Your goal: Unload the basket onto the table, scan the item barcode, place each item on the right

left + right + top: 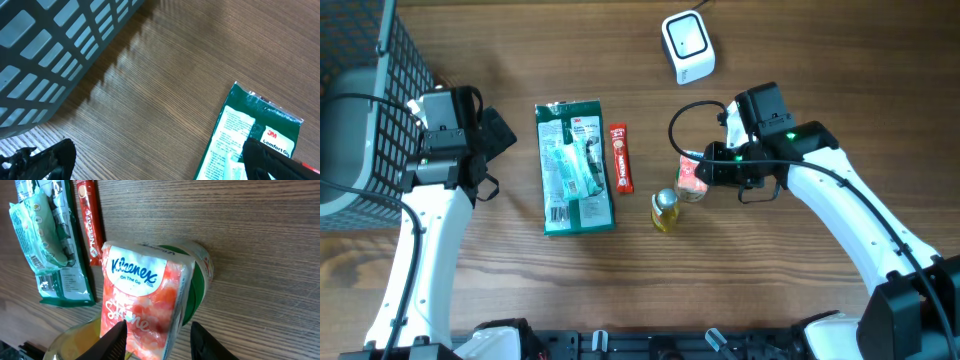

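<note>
Tissues sit in my right-hand view: the Kleenex pack stands between the fingers of my right claw, with a round green tub right behind it. The fingers flank the pack on both sides, but I cannot tell whether they actually press it. The scanner sits well apart, at the far side of the surface. My left claw hangs spread wide and empty beside the mesh basket, one finger over the green 3M package. A red coffee stick lies just beside that package, and a small yellow bottle stands near the pack.
</note>
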`<state>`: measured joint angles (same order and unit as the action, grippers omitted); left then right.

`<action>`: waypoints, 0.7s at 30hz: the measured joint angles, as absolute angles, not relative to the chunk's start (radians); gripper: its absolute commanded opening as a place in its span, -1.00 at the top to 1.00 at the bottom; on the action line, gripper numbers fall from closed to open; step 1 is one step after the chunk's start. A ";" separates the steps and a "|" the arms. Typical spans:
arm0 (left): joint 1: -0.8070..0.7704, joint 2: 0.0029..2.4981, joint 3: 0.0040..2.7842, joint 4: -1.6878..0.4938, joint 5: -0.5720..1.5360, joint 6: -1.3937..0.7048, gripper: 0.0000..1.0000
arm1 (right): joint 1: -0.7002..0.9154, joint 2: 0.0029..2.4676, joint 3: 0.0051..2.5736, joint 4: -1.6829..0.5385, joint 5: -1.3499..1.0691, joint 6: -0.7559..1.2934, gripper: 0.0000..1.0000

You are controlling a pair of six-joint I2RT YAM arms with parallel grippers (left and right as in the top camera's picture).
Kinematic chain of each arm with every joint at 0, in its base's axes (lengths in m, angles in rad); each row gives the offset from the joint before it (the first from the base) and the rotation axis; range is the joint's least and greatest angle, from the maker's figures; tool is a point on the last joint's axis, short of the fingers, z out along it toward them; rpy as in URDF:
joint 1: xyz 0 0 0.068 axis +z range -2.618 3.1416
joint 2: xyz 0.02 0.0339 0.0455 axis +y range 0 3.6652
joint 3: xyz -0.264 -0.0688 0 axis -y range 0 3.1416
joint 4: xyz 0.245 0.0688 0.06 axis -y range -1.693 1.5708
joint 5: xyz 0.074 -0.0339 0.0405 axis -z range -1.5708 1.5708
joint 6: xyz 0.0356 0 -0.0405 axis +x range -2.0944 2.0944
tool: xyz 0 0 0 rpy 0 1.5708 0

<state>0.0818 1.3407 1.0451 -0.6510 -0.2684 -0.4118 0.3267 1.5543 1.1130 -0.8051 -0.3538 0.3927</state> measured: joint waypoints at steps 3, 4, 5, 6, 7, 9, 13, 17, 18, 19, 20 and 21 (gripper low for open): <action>0.082 1.341 1.045 -0.651 -0.268 -0.412 -1.00 | 0.327 1.554 1.113 -0.805 -0.354 0.393 0.17; 0.082 1.341 1.045 -0.651 -0.268 -0.412 -1.00 | 0.327 1.554 1.113 -0.805 -0.354 0.393 0.17; 0.082 1.341 1.045 -0.651 -0.268 -0.412 -1.00 | 0.327 1.554 1.113 -0.805 -0.354 0.393 0.17; 0.082 1.341 1.045 -0.651 -0.268 -0.412 -1.00 | 0.327 1.554 1.113 -0.805 -0.354 0.393 0.18; 0.082 1.341 1.045 -0.651 -0.268 -0.412 -1.00 | 0.327 1.554 1.113 -0.805 -0.354 0.393 0.19; 0.082 1.341 1.045 -0.651 -0.268 -0.412 -1.00 | 0.327 1.554 1.113 -0.805 -0.354 0.393 0.19; 0.082 1.341 1.045 -0.651 -0.268 -0.412 -1.00 | 0.327 1.554 1.113 -0.805 -0.353 0.393 0.25; 0.082 1.341 1.045 -0.651 -0.268 -0.412 -1.00 | 0.327 1.554 1.113 -0.805 -0.347 0.393 0.25; 0.082 1.341 1.045 -0.651 -0.268 -0.412 -1.00 | 0.327 1.554 1.113 -0.805 -0.347 0.393 0.25; 0.082 1.341 1.045 -0.651 -0.268 -0.412 -1.00 | 0.327 1.554 1.113 -0.805 -0.346 0.393 0.25; 0.082 1.341 1.045 -0.651 -0.268 -0.412 -1.00 | 0.327 1.554 1.113 -0.805 -0.346 0.393 0.24; 0.082 1.341 1.045 -0.651 -0.268 -0.412 -1.00 | 0.327 1.554 1.113 -0.804 -0.346 0.393 0.25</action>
<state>0.0818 1.3407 1.0451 -0.6510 -0.2684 -0.4118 0.3267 1.5543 1.1130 -0.8043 -0.3462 0.3935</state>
